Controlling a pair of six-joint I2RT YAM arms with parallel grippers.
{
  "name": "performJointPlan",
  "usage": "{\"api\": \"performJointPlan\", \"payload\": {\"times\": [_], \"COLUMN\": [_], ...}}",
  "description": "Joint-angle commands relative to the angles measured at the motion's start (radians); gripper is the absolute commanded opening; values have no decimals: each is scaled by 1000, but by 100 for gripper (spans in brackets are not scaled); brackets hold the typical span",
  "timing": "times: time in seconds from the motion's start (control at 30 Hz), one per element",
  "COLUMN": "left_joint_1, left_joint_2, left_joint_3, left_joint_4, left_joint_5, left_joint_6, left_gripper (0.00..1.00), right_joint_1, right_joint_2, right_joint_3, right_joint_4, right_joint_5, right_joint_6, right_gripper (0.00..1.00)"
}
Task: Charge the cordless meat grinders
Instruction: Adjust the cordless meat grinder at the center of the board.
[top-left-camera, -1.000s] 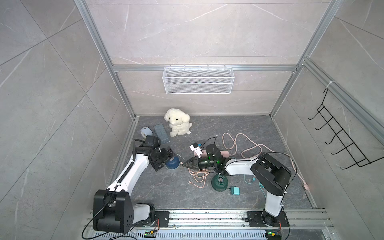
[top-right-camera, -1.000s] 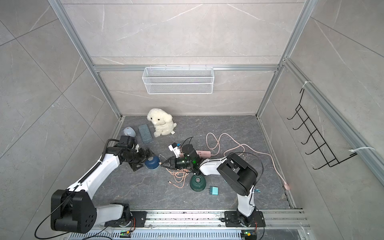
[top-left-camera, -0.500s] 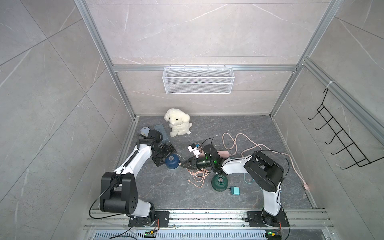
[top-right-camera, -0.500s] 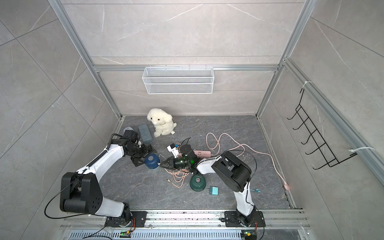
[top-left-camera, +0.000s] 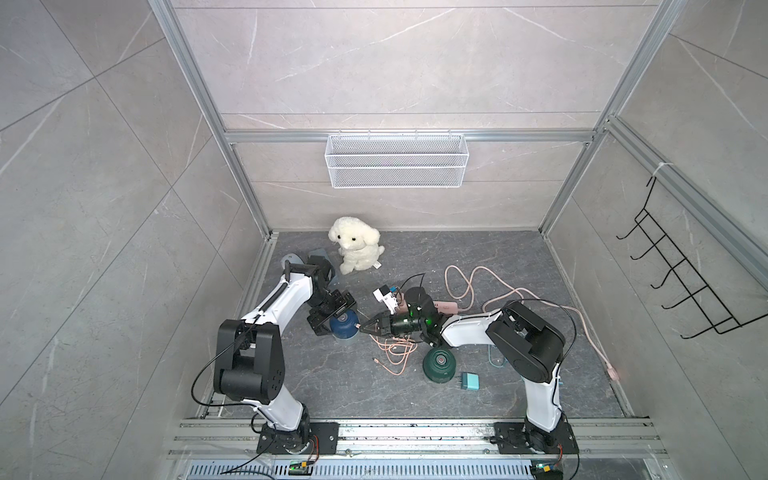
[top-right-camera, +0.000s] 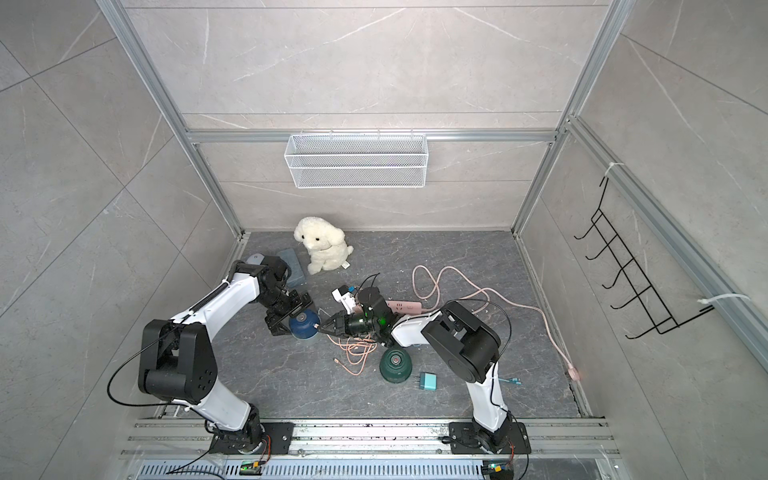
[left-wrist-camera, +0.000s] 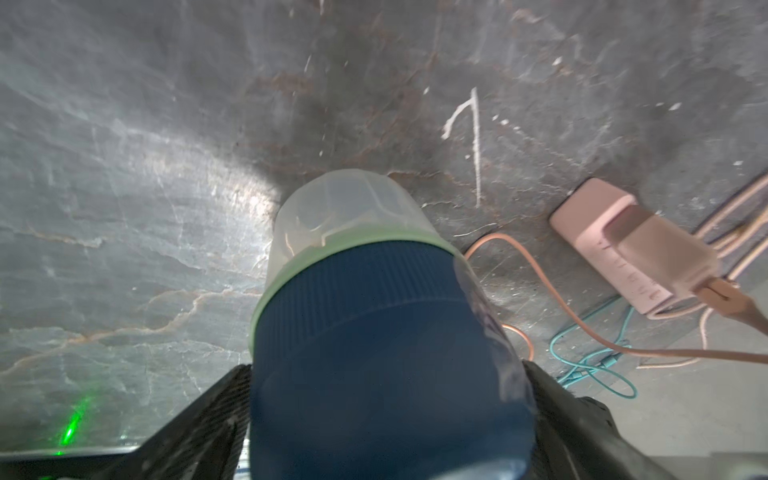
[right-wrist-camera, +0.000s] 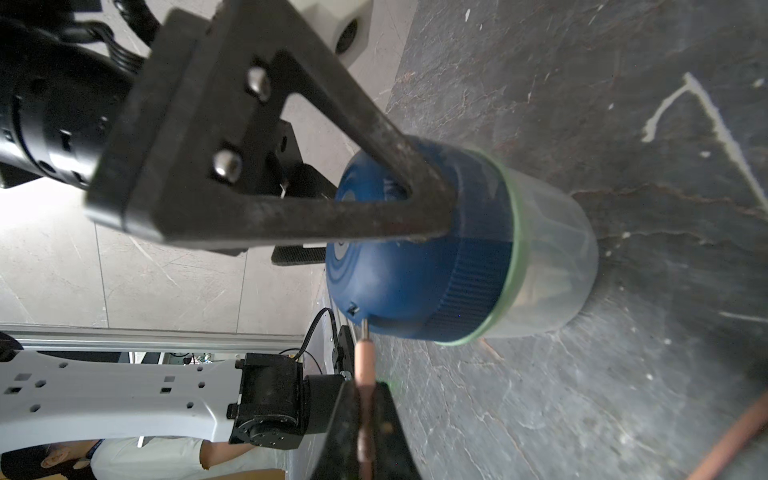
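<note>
Left fingers now bracketing ribbed navy grinder

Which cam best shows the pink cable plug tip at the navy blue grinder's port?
Right wrist: pink cable plug tip sits at the navy blue grinder. Top views make it tiny; left wrist shows only the grinder's side.

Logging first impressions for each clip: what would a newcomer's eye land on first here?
Mid-floor, the two arms meet at the navy grinder: the left gripper straddles it, jaws wide, while the right gripper pinches a pink cable plug at its side. Next, the white plush dog by the back wall.
</note>
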Motion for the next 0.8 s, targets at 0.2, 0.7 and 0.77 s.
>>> {"api": "performJointPlan", "payload": {"times": [0.2,0.7,0.77], "left_joint_1": [-8,-23,-23], "left_joint_2": [0,-15,-28], "left_joint_3": [-2,47,10], "left_joint_4": [-106,-241,-205], "left_joint_5": [8,-128,-132], "left_joint_6": [-114,-263,-285], "left_gripper": [78,56,56], "right_joint_1": [6,-4,-17], "right_joint_2": [37,57,83], "right_joint_3": [34,39,40], "right_joint_4": [43,202,282], "right_joint_5": [-12,-71,-94], "right_joint_6": [-3,84,135], "right_gripper": [0,0,0]}}
